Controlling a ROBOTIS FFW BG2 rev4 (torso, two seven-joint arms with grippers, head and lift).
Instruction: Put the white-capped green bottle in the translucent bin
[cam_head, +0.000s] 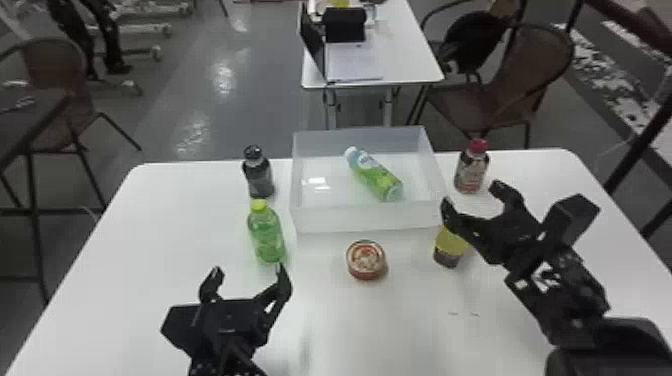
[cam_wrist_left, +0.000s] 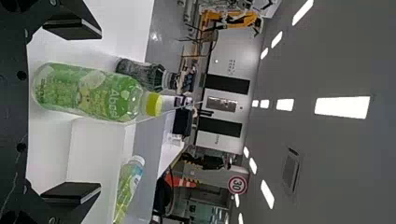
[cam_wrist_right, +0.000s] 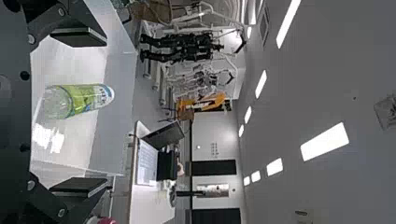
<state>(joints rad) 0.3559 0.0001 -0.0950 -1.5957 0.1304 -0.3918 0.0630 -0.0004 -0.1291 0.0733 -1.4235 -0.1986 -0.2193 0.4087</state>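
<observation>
In the head view, the white-capped green bottle (cam_head: 377, 177) lies in the translucent bin (cam_head: 367, 220), the left hand (cam_head: 248, 271) spread near the yellow-capped bottle (cam_head: 266, 236), the right hand (cam_head: 473, 195) spread near the bin's right side. The left wrist view has the yellow-capped bottle upright beyond parted fingers (cam_wrist_left: 74, 191). In the right wrist view, the white-capped green bottle lies beyond fingers (cam_wrist_right: 79, 37) held wide.

Yellow container (cam_head: 450, 243) partly hidden.

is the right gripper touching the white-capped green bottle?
Apart. Head view: the white-capped green bottle lies in the translucent bin, bare plastic showing between it and the right gripper.
</observation>
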